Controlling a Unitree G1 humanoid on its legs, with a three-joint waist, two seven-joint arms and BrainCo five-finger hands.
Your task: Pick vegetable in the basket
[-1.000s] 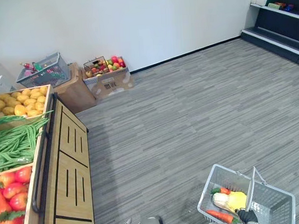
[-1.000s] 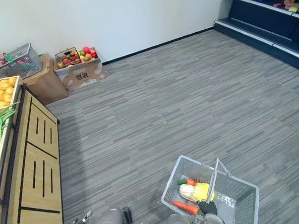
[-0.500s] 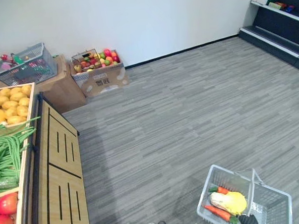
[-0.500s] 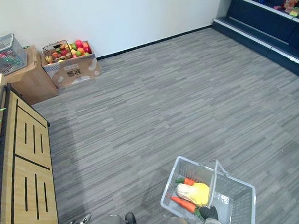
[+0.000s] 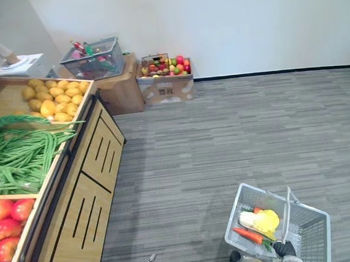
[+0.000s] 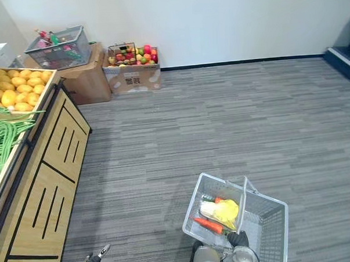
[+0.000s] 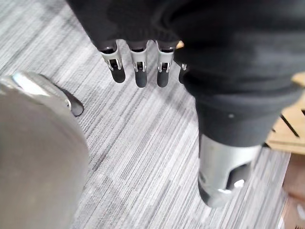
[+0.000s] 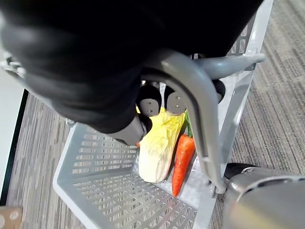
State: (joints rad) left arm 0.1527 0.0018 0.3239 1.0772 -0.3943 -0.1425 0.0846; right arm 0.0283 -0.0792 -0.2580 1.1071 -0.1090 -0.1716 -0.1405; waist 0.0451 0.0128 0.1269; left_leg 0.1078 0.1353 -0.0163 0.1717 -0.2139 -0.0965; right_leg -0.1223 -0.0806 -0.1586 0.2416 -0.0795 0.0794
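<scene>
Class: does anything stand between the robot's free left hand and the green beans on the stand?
Nothing visible does. The left hand hangs open over bare floor beside the wooden stand, and the green beans lie uncovered on top of it.

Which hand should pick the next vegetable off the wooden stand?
Left. The left hand hangs open and empty, and the wooden produce stand with green beans lies on that side. The right hand is curled round the handle of the grey plastic basket.

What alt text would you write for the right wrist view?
The right hand grips the curved grey handle of a grey plastic mesh basket holding a pale yellow leafy cabbage and an orange carrot, above grey striped carpet.
</scene>
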